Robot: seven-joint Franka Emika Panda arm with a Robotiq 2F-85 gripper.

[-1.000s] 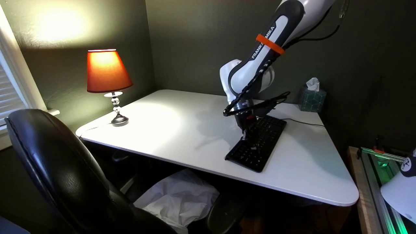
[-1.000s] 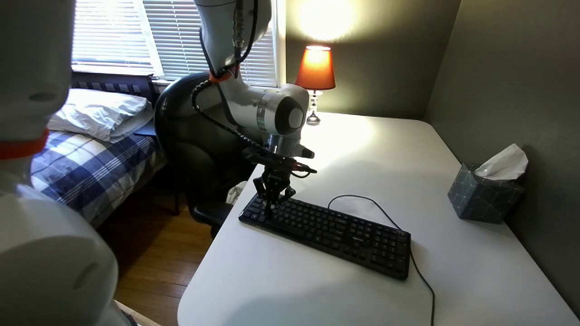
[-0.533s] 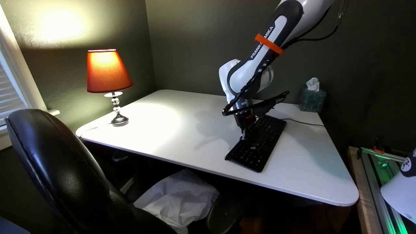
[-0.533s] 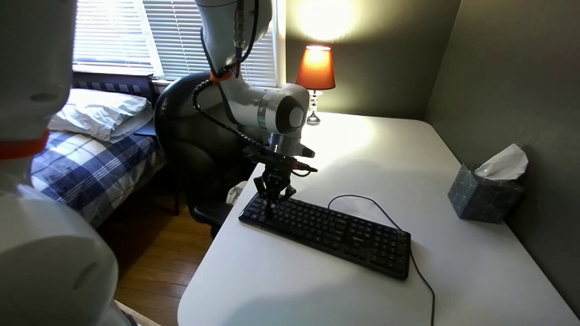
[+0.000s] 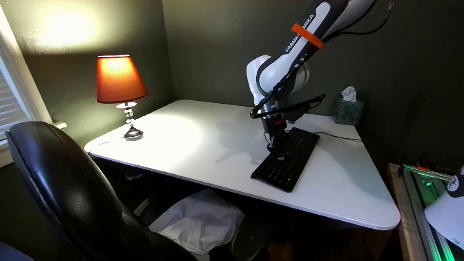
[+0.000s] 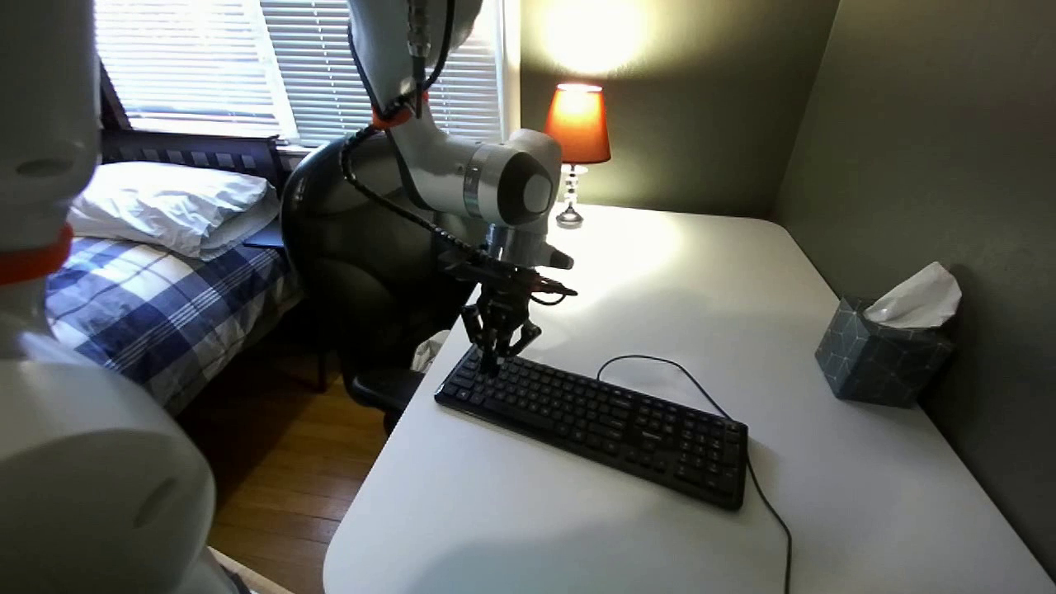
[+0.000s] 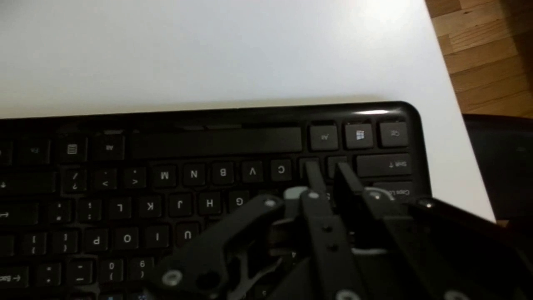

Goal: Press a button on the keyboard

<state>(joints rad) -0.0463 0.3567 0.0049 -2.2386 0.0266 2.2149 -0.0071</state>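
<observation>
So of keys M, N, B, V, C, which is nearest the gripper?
The C key, rightmost of the five in the wrist view; the rest lie farther from the gripper.

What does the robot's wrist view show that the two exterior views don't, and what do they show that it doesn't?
Only the wrist view: key markings clear enough to read, as on the C key and the Windows key.

Only the exterior views, both of them: the lit table lamp, the tissue box, the window blinds and the white robot arm.

All share: the black keyboard, the white table and the gripper.
</observation>
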